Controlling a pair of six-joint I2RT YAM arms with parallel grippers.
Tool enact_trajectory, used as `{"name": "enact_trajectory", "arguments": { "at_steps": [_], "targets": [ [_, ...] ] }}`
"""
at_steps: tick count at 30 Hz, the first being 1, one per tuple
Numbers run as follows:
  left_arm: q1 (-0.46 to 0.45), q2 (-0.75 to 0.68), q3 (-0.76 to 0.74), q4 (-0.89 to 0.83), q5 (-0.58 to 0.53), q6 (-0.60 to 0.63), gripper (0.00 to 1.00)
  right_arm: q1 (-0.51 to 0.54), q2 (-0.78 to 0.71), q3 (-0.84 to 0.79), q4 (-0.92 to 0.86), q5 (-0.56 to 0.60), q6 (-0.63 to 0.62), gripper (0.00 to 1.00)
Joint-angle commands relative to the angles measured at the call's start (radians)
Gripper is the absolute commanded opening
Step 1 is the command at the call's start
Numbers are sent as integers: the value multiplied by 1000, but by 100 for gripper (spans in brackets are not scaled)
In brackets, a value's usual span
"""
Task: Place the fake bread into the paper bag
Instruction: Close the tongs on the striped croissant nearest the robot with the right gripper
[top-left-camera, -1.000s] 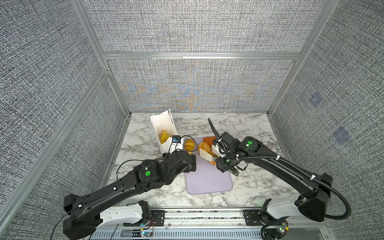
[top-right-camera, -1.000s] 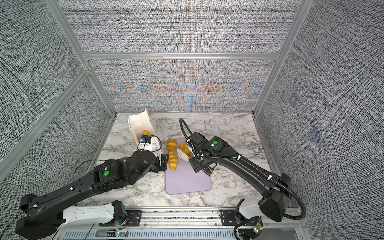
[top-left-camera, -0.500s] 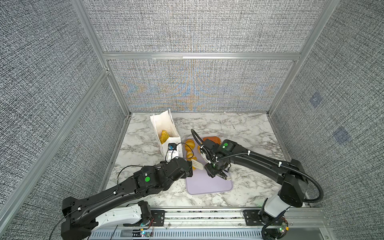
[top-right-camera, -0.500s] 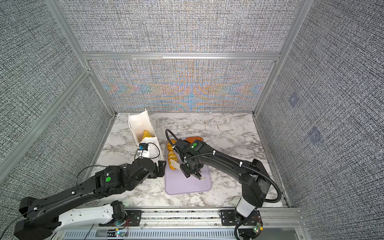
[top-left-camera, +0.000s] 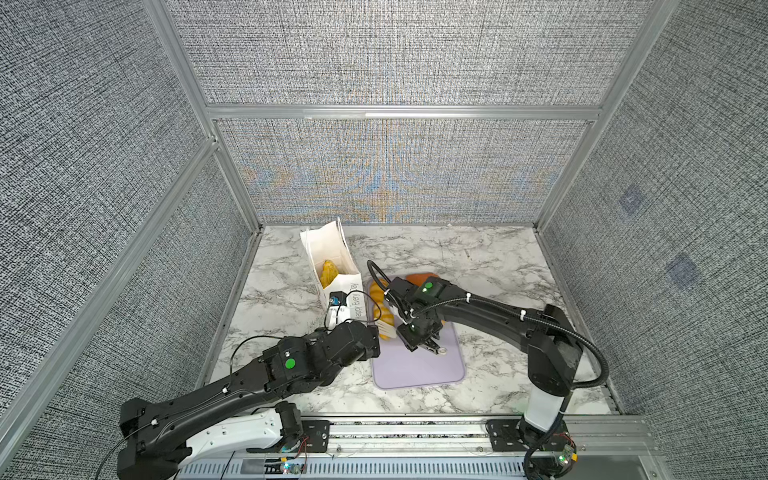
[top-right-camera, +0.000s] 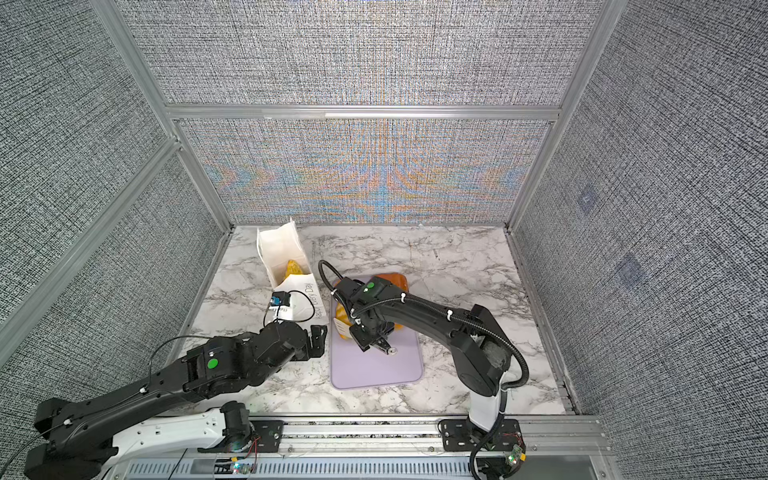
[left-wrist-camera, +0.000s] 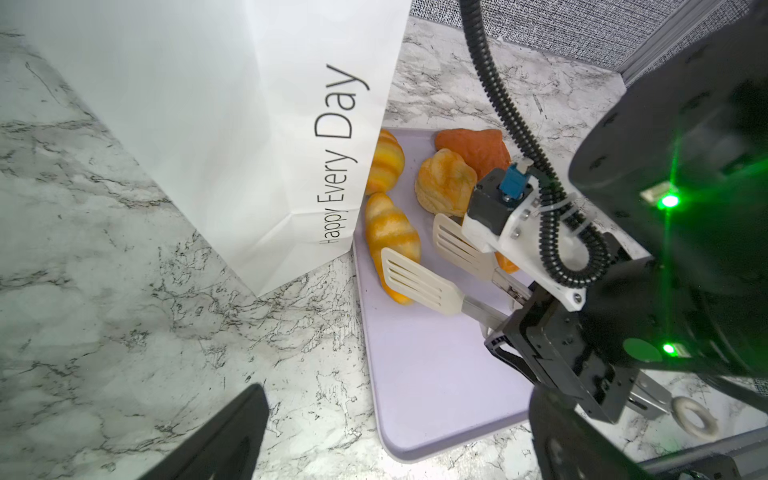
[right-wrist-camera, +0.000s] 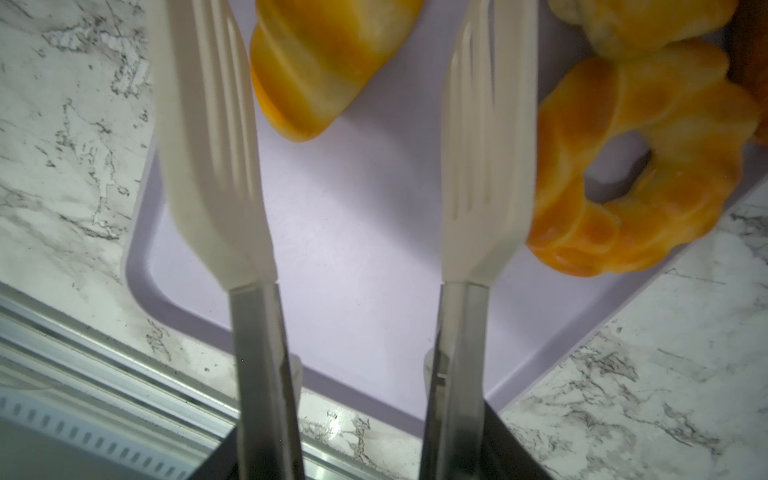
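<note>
The white paper bag (top-left-camera: 332, 266) (top-right-camera: 286, 257) (left-wrist-camera: 249, 124) stands open at the back left with a golden piece of fake bread (top-left-camera: 328, 272) (top-right-camera: 293, 268) inside. On the lilac tray (top-left-camera: 419, 365) (left-wrist-camera: 436, 374) lie two striped croissants (left-wrist-camera: 392, 237) (left-wrist-camera: 384, 166), a bun (left-wrist-camera: 444, 183), a reddish wedge (left-wrist-camera: 473, 145) and a ring doughnut (right-wrist-camera: 640, 166). My right gripper (top-left-camera: 409, 332) (top-right-camera: 368, 334) (right-wrist-camera: 361, 449) is shut on tongs (left-wrist-camera: 419, 278) (right-wrist-camera: 216, 166); their white blades are spread, one croissant's tip between them. My left gripper (top-right-camera: 318, 338) (left-wrist-camera: 395, 449) hangs open and empty by the tray's left edge.
The left arm's small blue-and-white wrist camera, on a black cable (top-left-camera: 337, 300) (top-right-camera: 279, 300), is in front of the bag. Grey padded walls close in three sides, and an aluminium rail (top-left-camera: 415, 432) runs along the table's front edge. The right arm lies across the tray's back half.
The right arm has swung leftward over the tray, bringing the tongs' blades to the near croissant. The left gripper has drawn back from the bag toward the front.
</note>
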Motion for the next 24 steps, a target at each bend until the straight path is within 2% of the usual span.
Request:
{"name": "enact_trajectory", "arguments": {
  "at_steps": [1,9,12,18,24],
  "targets": [
    [-1,-7,2,-12,-19,-1,99,2,19,22,-13,23,-13,57],
    [0,-11,-2,-12,-23,-4,99,3,72,61,-25,42,-34,55],
    [0,-9,-2,-15,-23,-5,99,3,74,57,-34,44,-48,50],
    [0,-8,1,-15,-24,-1,99,-1,22,-7,-46,51,-89,45],
    [0,4,1,-8,-18,1,99,-16,-62,-95,-60,71,-144,45]
  ]
}}
